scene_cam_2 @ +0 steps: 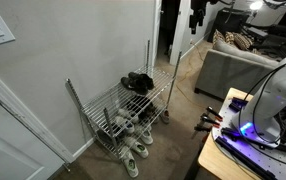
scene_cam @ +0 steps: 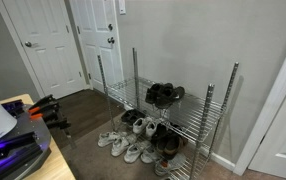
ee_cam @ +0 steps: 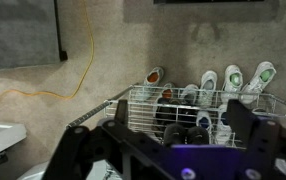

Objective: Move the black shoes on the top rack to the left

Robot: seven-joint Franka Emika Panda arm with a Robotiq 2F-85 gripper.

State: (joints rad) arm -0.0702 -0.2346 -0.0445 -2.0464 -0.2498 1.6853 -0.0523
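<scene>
You have the pair of all-black low-top shoes [scene_cam_2: 138,80] at mid-frame, resting on the upper wire shelf [scene_cam_2: 107,99] of the chrome metal shoe rack, towards its right end. White and grey sneakers [scene_cam_2: 124,127] crowd the lower wire shelf, and more white sneakers [scene_cam_2: 133,158] lie on the floor at bottom centre. A light wooden desk [scene_cam_2: 218,166] fills the lower right and a grey sofa [scene_cam_2: 233,66] the upper right.

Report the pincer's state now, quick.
Pincer: open, fingers spread wide in the wrist view, holding nothing. The black shoes sit untouched on the top rack.
</scene>
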